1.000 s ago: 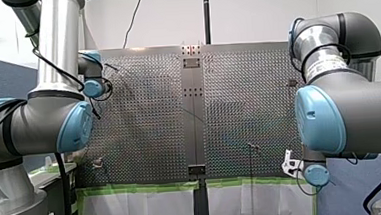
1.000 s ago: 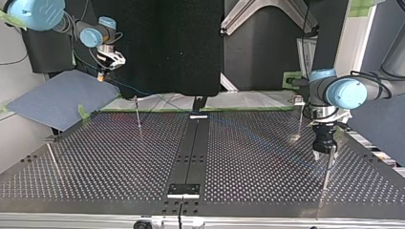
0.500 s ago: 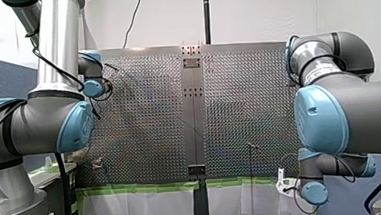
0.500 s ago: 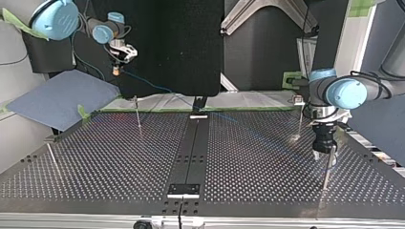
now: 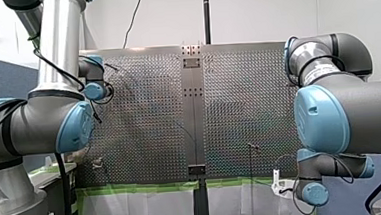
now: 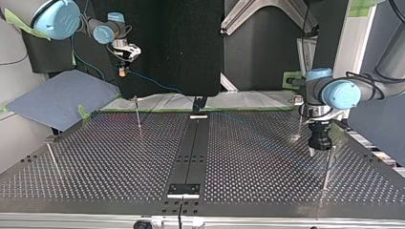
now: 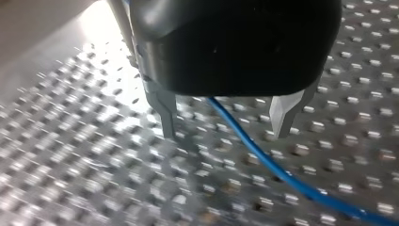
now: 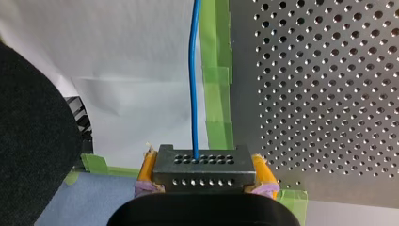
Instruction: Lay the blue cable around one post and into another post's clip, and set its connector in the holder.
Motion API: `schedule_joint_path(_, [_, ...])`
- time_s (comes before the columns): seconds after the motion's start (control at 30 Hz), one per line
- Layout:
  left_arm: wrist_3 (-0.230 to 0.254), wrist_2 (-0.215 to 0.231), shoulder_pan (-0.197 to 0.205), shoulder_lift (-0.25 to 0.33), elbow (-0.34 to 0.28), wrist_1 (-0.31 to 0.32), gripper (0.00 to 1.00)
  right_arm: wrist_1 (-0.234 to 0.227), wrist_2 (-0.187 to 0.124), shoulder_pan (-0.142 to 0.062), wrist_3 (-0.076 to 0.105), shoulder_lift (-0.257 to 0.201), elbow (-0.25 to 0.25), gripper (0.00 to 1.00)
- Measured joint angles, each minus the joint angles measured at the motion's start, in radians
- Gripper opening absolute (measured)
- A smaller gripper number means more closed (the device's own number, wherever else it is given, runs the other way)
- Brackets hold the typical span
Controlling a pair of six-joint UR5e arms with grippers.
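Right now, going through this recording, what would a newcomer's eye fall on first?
The blue cable stands out first, running straight into a black connector clamped between the yellow pads of my right end effector, beyond the edge of the perforated table. Next, in the left wrist view, the same cable passes between the open metal fingers of my left end effector, over the table.

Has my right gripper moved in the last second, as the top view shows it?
Yes. My right gripper, shut on the black perforated connector, has shifted toward the top view's right, closer to the thin metal post.
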Motion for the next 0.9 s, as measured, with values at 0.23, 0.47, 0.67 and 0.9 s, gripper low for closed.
schedule_joint_path(0.23, [-0.009,0.011,-0.008,-0.064,0.000,-0.013,0.98,0.017,-0.003,0.001,0.000,0.000,-0.009,0.00])
schedule_joint_path(0.47, [-0.056,0.006,-0.002,-0.093,-0.001,-0.019,0.98,0.019,-0.003,0.007,0.001,0.000,-0.012,0.00])
schedule_joint_path(0.67, [-0.096,0.004,0.007,-0.091,-0.001,-0.034,0.98,0.019,-0.003,0.013,0.001,0.000,-0.014,0.00])
schedule_joint_path(0.9, [-0.110,-0.036,0.018,-0.064,-0.002,-0.043,0.98,0.020,-0.003,0.019,0.002,0.000,-0.014,0.00])
